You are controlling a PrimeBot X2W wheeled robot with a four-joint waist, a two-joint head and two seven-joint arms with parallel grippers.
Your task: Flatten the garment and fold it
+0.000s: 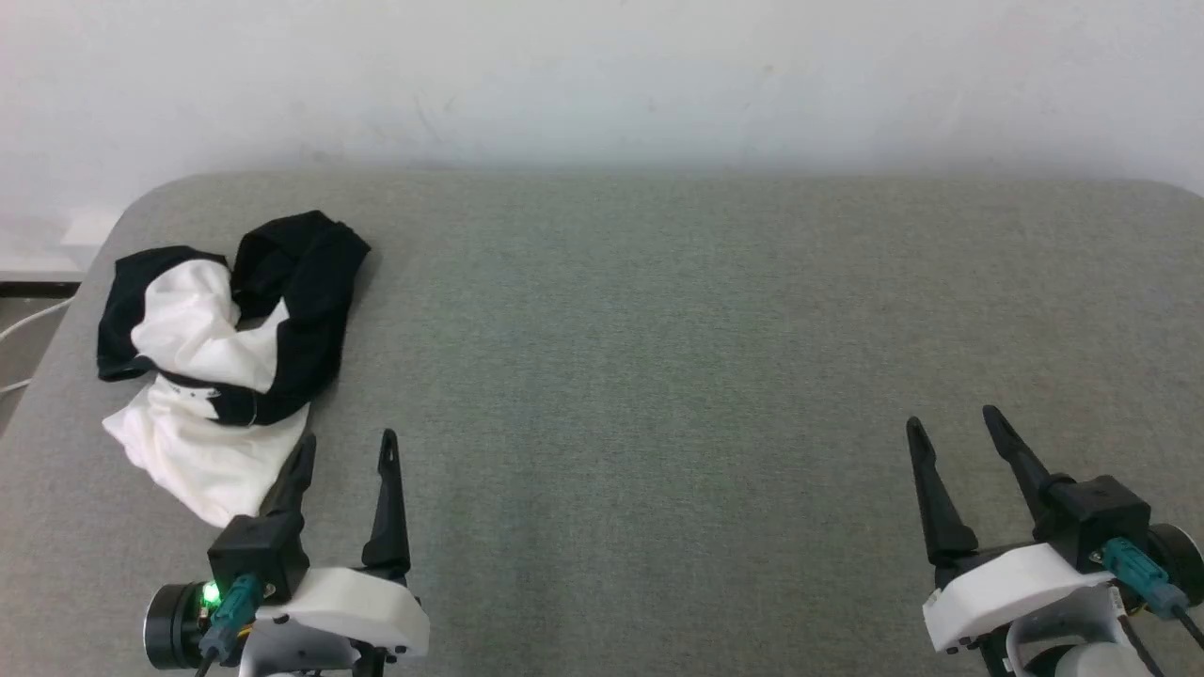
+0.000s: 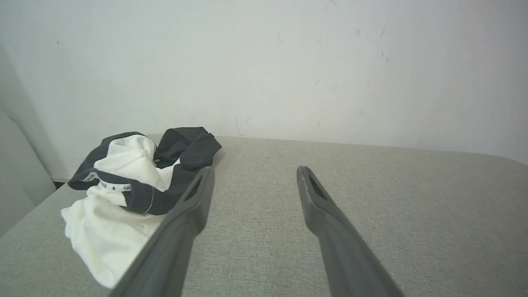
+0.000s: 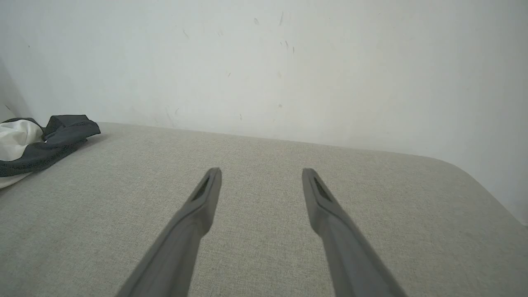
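One crumpled garment (image 1: 202,338) lies at the left end of the grey padded surface (image 1: 658,376). Just beside it the left gripper (image 1: 347,440) points forward, spread wide, empty. Well apart, the right gripper (image 1: 951,418) points forward too, also wide and empty.

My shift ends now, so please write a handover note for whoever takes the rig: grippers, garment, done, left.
Garment: crumpled heap on the left of the grey surface, toward the back.
Left gripper: open, empty, fingertips beside the garment's near edge.
Right gripper: open, empty, over bare surface far to the right.
Done: nothing yet. Left: flatten it, then fold.
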